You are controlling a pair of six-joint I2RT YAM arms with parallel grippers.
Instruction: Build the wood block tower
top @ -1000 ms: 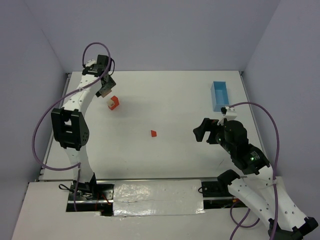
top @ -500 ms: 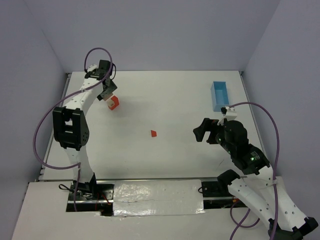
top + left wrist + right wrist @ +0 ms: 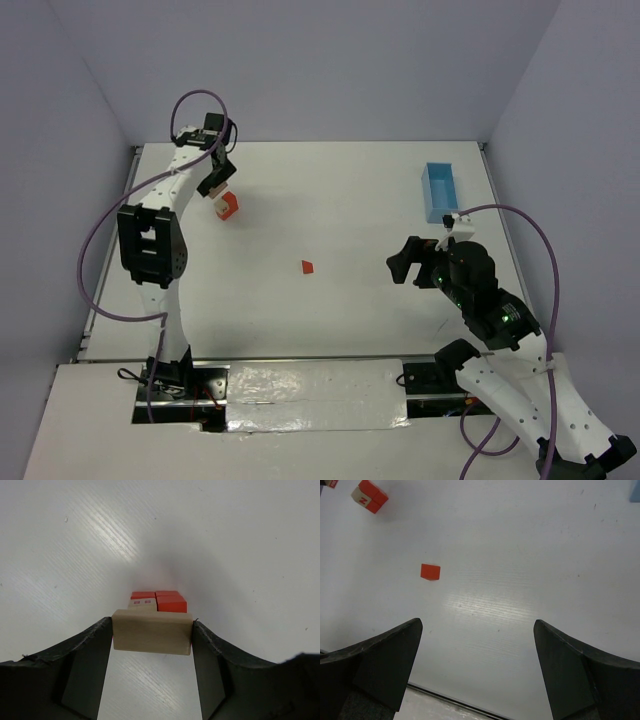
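At the far left of the white bench [image 3: 350, 200], the left pincer [image 3: 215, 185] pinches a tan slab [image 3: 152, 637] by its two ends, holding it level between the dark fingers [image 3: 85, 665]. Right below the slab sits the block stack [image 3: 228, 205]: red-orange cubes pressed together with a tan block that bears small red marks on one face. The wrist view does not show whether the slab touches the stack or hangs just over it. Near the middle of the bench, well apart from the stack, a small red-orange block [image 3: 308, 267] lies alone. To its right the right pincer [image 3: 402, 266] hangs above bare bench with its fingers spread wide, gripping nothing. A light blue box [image 3: 438, 190] stands at the far right edge.
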